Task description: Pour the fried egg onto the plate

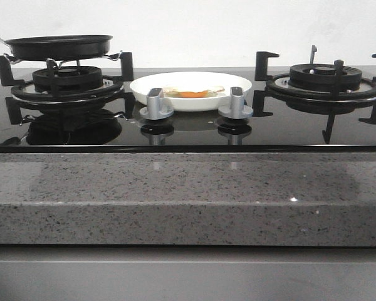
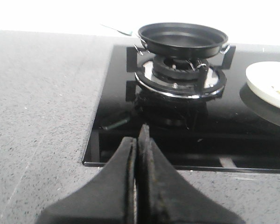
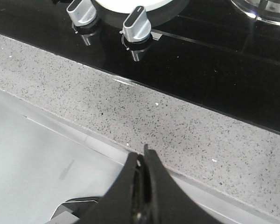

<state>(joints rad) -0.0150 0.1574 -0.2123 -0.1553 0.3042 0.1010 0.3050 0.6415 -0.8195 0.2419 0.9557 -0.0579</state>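
The fried egg (image 1: 191, 93), white with an orange yolk, lies on the white plate (image 1: 238, 83) in the middle of the black glass hob. The black frying pan (image 1: 59, 46) sits empty on the left burner; it also shows in the left wrist view (image 2: 183, 39). The plate's edge shows in the left wrist view (image 2: 266, 84) and in the right wrist view (image 3: 130, 5). My left gripper (image 2: 139, 136) is shut and empty, over the hob's front left corner. My right gripper (image 3: 143, 156) is shut and empty, over the counter's front edge. Neither gripper shows in the front view.
Two silver knobs (image 1: 156, 104) (image 1: 235, 103) stand in front of the plate. The right burner (image 1: 326, 80) has black pan supports. A grey speckled counter (image 1: 188, 194) runs along the front of the hob.
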